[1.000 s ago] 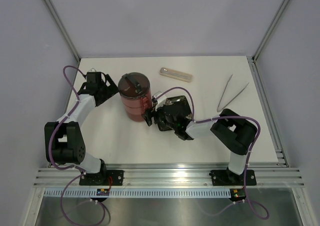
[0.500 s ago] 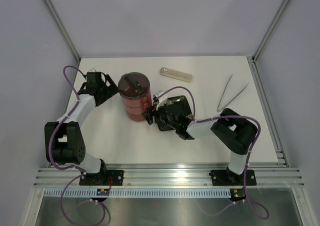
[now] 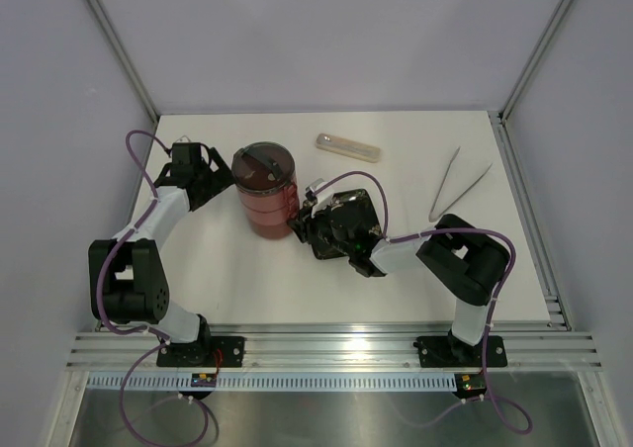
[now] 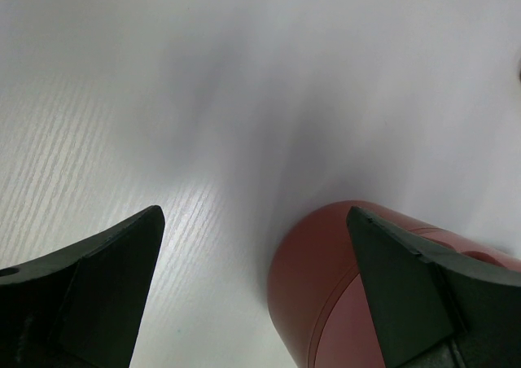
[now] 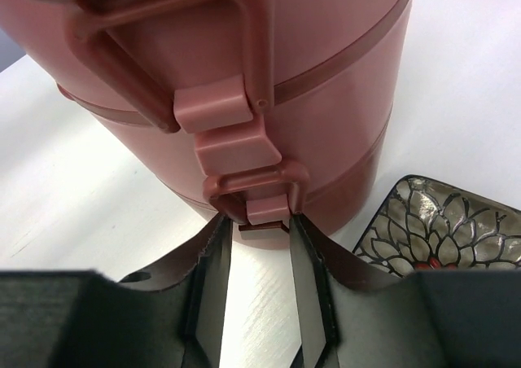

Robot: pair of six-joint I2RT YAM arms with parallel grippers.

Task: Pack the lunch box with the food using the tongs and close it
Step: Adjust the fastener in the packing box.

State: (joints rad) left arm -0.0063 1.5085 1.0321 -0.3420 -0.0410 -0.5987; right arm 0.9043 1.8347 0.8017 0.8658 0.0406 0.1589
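A: Right gripper (image 5: pixel 259 223) is set narrow around the latch tab (image 5: pixel 267 209), low on the lunch box (image 3: pixel 265 192) at mid-table. Whether the tab is pinched cannot be told. Left gripper (image 4: pixel 254 215) is held wide open beside the box.
B: Smooth moulded plastic on a tall round stack. The tab could be slipped off, or the stack tipped onto the glossy patterned plate (image 5: pixel 456 221).

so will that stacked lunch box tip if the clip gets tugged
Probably tippy: the lunch box is a tall, narrow stack. It may slide too, since the table looks smooth. The clip inside the right claw sits low, so a pull there likely tips it less.
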